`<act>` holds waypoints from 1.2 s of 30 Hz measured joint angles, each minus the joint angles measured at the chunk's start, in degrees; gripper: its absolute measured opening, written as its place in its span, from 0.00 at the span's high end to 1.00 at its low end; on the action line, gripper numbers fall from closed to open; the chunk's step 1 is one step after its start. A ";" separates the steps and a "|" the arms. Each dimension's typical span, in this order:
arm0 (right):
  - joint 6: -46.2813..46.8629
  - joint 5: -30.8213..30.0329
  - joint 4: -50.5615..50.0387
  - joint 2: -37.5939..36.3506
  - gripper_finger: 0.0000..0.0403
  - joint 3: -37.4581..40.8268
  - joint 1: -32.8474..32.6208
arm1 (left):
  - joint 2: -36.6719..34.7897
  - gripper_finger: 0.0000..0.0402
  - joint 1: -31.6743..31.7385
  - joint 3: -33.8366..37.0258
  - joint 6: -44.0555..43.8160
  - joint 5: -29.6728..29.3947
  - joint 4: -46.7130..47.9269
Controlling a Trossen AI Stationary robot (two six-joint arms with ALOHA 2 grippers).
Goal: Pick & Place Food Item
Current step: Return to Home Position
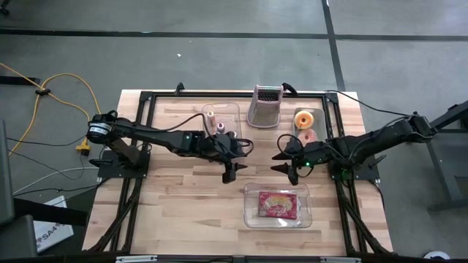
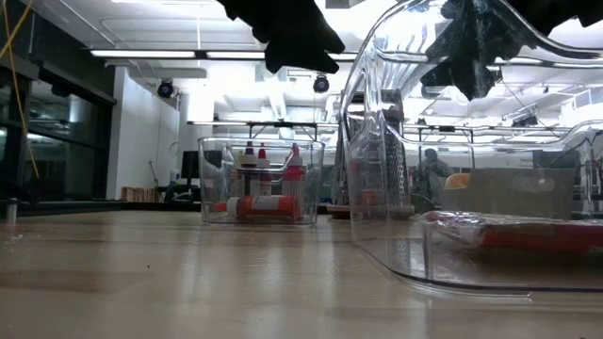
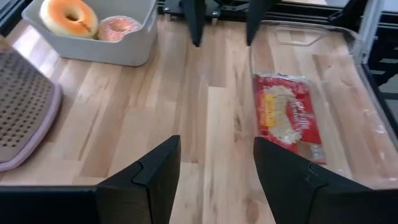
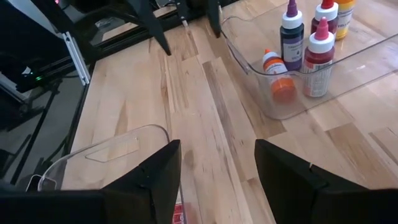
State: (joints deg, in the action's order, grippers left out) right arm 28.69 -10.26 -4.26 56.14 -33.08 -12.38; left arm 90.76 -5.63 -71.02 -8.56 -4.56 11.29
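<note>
A red food packet [image 1: 276, 205] with a pale picture on it lies flat on the floor of a clear bin [image 1: 252, 219] near the table's front edge. It also shows in the left wrist view [image 3: 287, 118]. My left gripper [image 1: 234, 172] hangs open above the table's middle, left of and beyond that bin. My right gripper [image 1: 285, 165] hangs open opposite it, just past the bin's far edge. The two face each other, and neither has anything between its fingers. Both hang well above the tabletop in the low view, the left gripper [image 2: 292, 38] and the right gripper [image 2: 466, 52].
A grey tub [image 1: 307, 126] at the back right holds an orange donut [image 3: 68, 17] and a pink donut [image 3: 118, 28]. A metal grater [image 1: 265, 106] stands at the back middle. A clear bin of small bottles [image 4: 298, 68] sits back left. Bare wood lies between the grippers.
</note>
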 joint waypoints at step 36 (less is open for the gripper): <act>-10.73 -10.36 17.27 -18.93 0.52 15.54 -16.68 | 0.00 0.51 -0.23 0.02 0.03 0.00 -4.27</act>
State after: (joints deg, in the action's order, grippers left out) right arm 17.96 -20.62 13.01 37.21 -17.54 -29.06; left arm 90.76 -5.86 -71.00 -8.54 -4.56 7.01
